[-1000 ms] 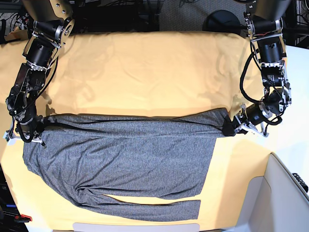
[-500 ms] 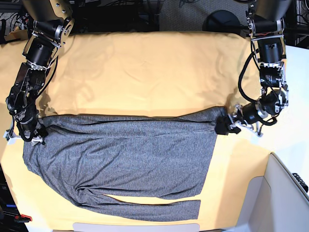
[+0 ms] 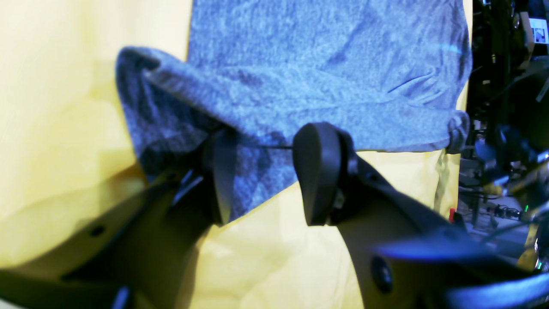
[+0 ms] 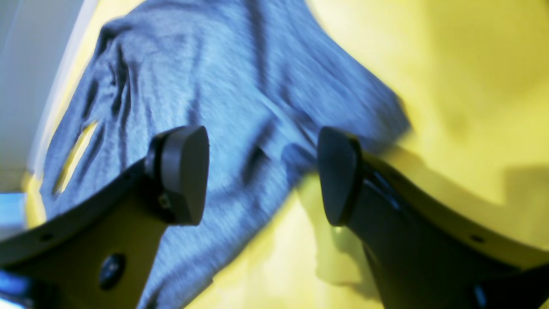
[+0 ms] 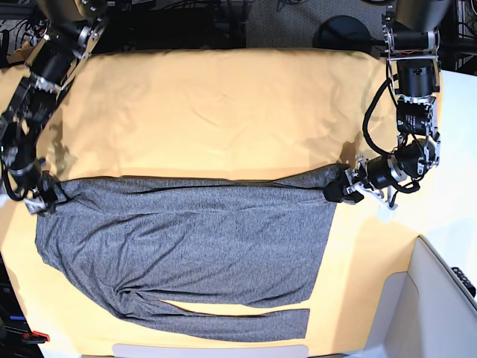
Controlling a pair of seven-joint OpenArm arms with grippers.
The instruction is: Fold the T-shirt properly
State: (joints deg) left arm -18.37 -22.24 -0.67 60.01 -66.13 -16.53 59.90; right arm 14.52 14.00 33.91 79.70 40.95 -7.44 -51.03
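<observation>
T-shirt (image 5: 186, 239) flat on table cloth (image 5: 223, 112) | left fingers (image 3: 319, 171) parted around shirt corner | right fingers (image 4: 184, 171) parted, empty

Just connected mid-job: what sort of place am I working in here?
Probably a robotics lab bench. A yellow-orange cloth covers the table under the T-shirt, cables and equipment crowd one side, and two arms flank the cloth.

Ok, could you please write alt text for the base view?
A grey T-shirt lies flat on a yellow cloth, one long sleeve along its near edge. The left gripper and the right gripper sit at the two ends of its far edge.
</observation>
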